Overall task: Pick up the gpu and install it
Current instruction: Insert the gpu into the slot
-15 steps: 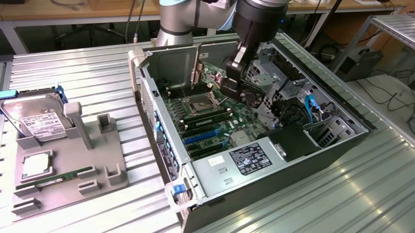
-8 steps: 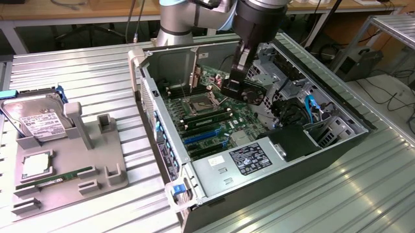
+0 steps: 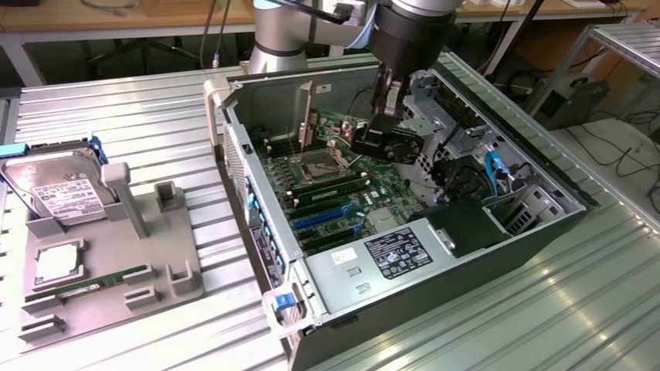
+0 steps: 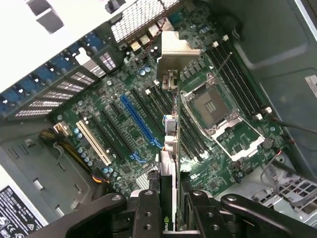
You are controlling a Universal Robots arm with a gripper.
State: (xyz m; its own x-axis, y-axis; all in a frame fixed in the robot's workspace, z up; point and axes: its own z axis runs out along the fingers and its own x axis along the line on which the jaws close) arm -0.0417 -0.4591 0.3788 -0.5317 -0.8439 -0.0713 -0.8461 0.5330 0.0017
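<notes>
Clamped from both sides on the near end of the gpu [image 4: 171, 129], a thin flat black expansion card with a silver metal bracket [image 4: 174, 49] at its far end, the black two-fingered gripper [image 4: 171, 206] is seen inside the open dark metal computer case [image 3: 484, 263]. The card is held on edge above the green motherboard [image 4: 124, 124]; whether its lower edge touches a slot cannot be told. In the exterior view the grip is placed at about two o'clock from the empty square processor socket [image 3: 314, 164]. The card is judged light and stiff but fragile, best gripped on its flat faces, clear of the contact edge, and kept straight. The card's line beside the long blue slot [image 4: 141, 124] is given by the wrist view. The grey parts tray [image 3: 134, 224], at nine o'clock from the case, is given by the exterior view, with a silver hard drive [image 3: 62, 193] and a slim green RAM stick [image 3: 88, 282] on it.
</notes>
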